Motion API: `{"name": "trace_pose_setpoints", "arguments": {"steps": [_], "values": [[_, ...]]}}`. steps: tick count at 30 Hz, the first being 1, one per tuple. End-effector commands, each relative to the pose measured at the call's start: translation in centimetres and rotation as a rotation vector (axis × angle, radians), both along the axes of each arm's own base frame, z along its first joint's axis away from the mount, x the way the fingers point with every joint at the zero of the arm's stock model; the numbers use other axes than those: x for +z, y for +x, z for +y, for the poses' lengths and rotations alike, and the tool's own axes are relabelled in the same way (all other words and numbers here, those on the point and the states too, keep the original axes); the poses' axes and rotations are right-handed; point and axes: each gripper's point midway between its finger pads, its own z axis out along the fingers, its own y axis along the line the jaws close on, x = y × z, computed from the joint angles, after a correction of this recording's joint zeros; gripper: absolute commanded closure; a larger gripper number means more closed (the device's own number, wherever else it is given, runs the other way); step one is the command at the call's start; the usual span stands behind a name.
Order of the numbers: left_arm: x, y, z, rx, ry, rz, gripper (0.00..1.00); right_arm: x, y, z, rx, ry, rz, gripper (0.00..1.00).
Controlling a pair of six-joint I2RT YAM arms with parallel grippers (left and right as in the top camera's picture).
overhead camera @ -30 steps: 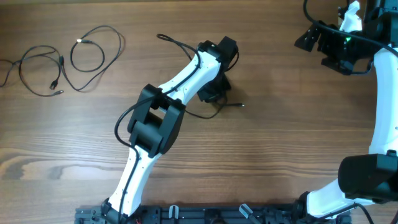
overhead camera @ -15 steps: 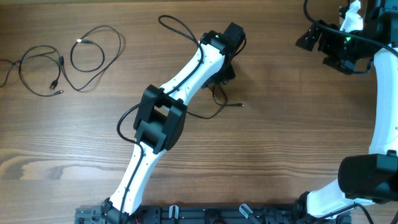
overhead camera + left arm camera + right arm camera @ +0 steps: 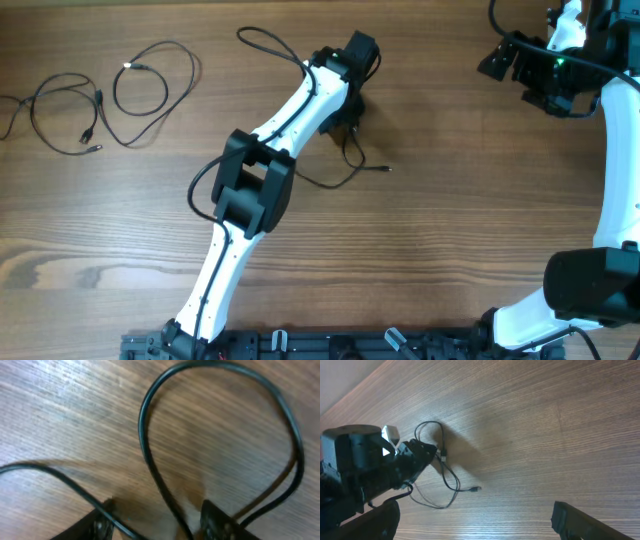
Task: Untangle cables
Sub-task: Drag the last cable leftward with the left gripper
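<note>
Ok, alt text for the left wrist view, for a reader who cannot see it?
A thin black cable loops across the wooden table in close-up. The left end effector, open, straddles it at the bottom edge.

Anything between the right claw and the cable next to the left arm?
Nothing. In the overhead view, only bare table lies between the right claw and the cable. The right wrist view agrees.

On my overhead view, the loose cords [image 3: 100,95] lie at the far left of the table [image 3: 450,230], well apart from a single cord [image 3: 372,168] near the middle. That one sits partly under the left gripper [image 3: 345,120]. The right gripper [image 3: 500,62] hangs over the far right corner, well apart from both.
</note>
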Motion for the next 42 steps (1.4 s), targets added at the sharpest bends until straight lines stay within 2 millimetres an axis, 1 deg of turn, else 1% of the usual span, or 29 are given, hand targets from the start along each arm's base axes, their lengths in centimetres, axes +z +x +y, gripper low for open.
{"name": "trace_pose_setpoints", "arguments": {"steps": [1,2,3,4,6,7,8,10,11,13,15,16,17,19,20,21,23,24,25,28,30,31,33,35,36,37,38,40,42], "values": [[-2.5,-1.2,-0.8,-0.004,-0.028,0.077,0.47,0.5,-0.1,-0.4,0.001,-0.025,-0.022,0.00],[-2.6,-1.4,-0.9,-0.005,-0.036,0.087,0.48,0.5,-0.1,-0.4,0.001,-0.025,-0.022,0.00],[-2.6,-1.8,-1.2,-0.008,-0.053,0.105,0.53,0.5,-0.1,-0.4,0.001,-0.025,-0.024,0.00],[-2.6,-2.0,-1.3,-0.009,-0.060,0.115,0.54,0.5,0.0,-0.4,0.001,-0.025,-0.025,0.00],[-2.6,-2.4,-1.4,-0.011,-0.070,0.137,0.55,0.6,0.0,-0.4,0.001,-0.025,-0.026,0.00],[-2.7,-3.3,-1.8,-0.017,-0.086,0.173,0.55,0.6,0.0,-0.4,0.001,-0.025,-0.026,0.00],[-2.7,-3.6,-1.9,-0.018,-0.093,0.188,0.55,0.5,0.0,-0.4,0.001,-0.025,-0.025,0.00],[-2.7,-4.2,-1.9,-0.018,-0.097,0.215,0.56,0.4,0.0,-0.4,0.001,-0.025,-0.022,0.00],[-2.7,-4.4,-1.7,-0.017,-0.091,0.223,0.58,0.4,0.0,-0.4,0.001,-0.024,-0.020,0.00],[-2.7,-4.4,-1.7,-0.017,-0.091,0.224,0.64,0.4,0.0,-0.4,0.001,-0.024,-0.020,0.00],[-2.7,-4.4,-1.7,-0.017,-0.091,0.223,0.73,0.4,0.0,-0.4,0.002,-0.025,-0.021,0.00],[-2.7,-4.4,-1.7,-0.017,-0.088,0.221,0.82,0.4,0.0,-0.4,0.002,-0.025,-0.021,0.00],[-2.7,-4.2,-1.3,-0.015,-0.069,0.210,0.96,0.4,0.0,-0.4,0.002,-0.025,-0.021,0.00],[-2.3,-3.9,-0.2,-0.007,-0.035,0.200,0.96,0.4,0.0,-0.4,0.002,-0.025,-0.021,0.00],[-1.5,-3.8,0.9,0.005,-0.008,0.196,0.96,0.4,0.0,-0.4,0.002,-0.025,-0.020,0.00],[-0.1,-3.6,2.6,0.026,0.039,0.184,0.96,0.4,0.0,-0.4,0.002,-0.025,-0.020,0.00],[3.6,-3.2,5.8,0.061,0.117,0.138,0.96,0.4,0.0,-0.4,0.006,-0.027,-0.022,0.00],[5.8,-3.0,7.2,0.077,0.149,0.105,0.96,0.3,0.0,-0.5,0.002,-0.034,-0.019,0.00],[7.9,-2.9,8.3,0.092,0.159,0.073,0.96,0.2,0.0,-0.8,-0.004,-0.046,-0.017,0.00],[16.3,-3.2,11.8,0.156,0.136,-0.062,0.96,0.2,0.0,-1.0,-0.008,-0.056,-0.016,0.00],[20.8,-4.4,14.1,0.198,0.108,-0.126,0.96,0.0,0.0,-1.4,-0.019,-0.081,-0.010,0.00],[23.3,-5.2,15.8,0.227,0.107,-0.165,0.96,0.0,0.0,-1.5,-0.021,-0.087,-0.010,0.00],[27.1,-7.2,19.0,0.284,0.128,-0.227,0.96,0.0,0.0,-1.5,-0.021,-0.087,-0.010,0.00],[31.1,-10.5,24.3,0.416,0.204,-0.294,0.96,0.0,0.0,-1.5,-0.021,-0.087,-0.010,0.00],[32.5,-11.6,26.6,0.481,0.228,-0.326,0.96,0.0,0.0,-1.5,-0.022,-0.087,-0.010,0.00],[34.1,-13.1,30.2,0.611,0.215,-0.368,0.96,0.0,0.0,-1.5,-0.022,-0.087,-0.010,0.00],[34.5,-13.9,32.8,0.700,0.222,-0.376,0.96,0.0,0.0,-1.5,-0.021,-0.086,-0.009,0.00],[33.9,-14.8,35.6,0.794,0.218,-0.347,0.96,0.0,0.0,-1.5,-0.021,-0.087,-0.009,0.00],[32.1,-15.9,38.0,0.873,0.225,-0.273,0.96,0.0,0.0,-1.5,-0.021,-0.087,-0.009,0.00]]}}
